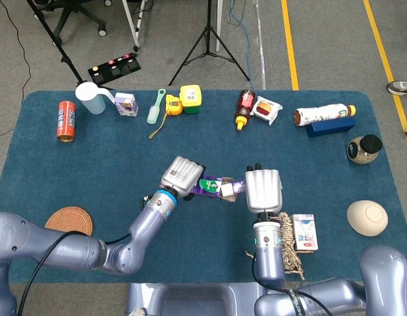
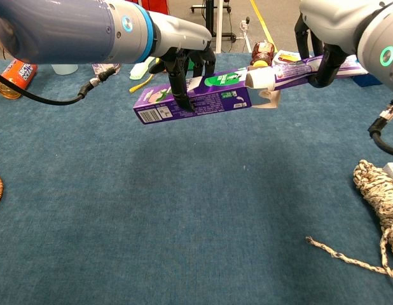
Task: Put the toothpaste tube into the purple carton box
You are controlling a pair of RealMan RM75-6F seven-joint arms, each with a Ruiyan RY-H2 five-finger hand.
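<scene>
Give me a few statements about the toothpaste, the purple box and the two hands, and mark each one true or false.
1. The left hand holds the purple carton box off the table. True.
2. The toothpaste tube lies flat on the table. False: the right hand holds it in the air.
3. The tube's white cap end is at the box's open end. True.
4. The box's open flaps face the left hand's side. False: they face the right hand and the tube.
5. The tube is fully inside the box. False: most of it shows outside, between the box and the right hand's fingers.
</scene>
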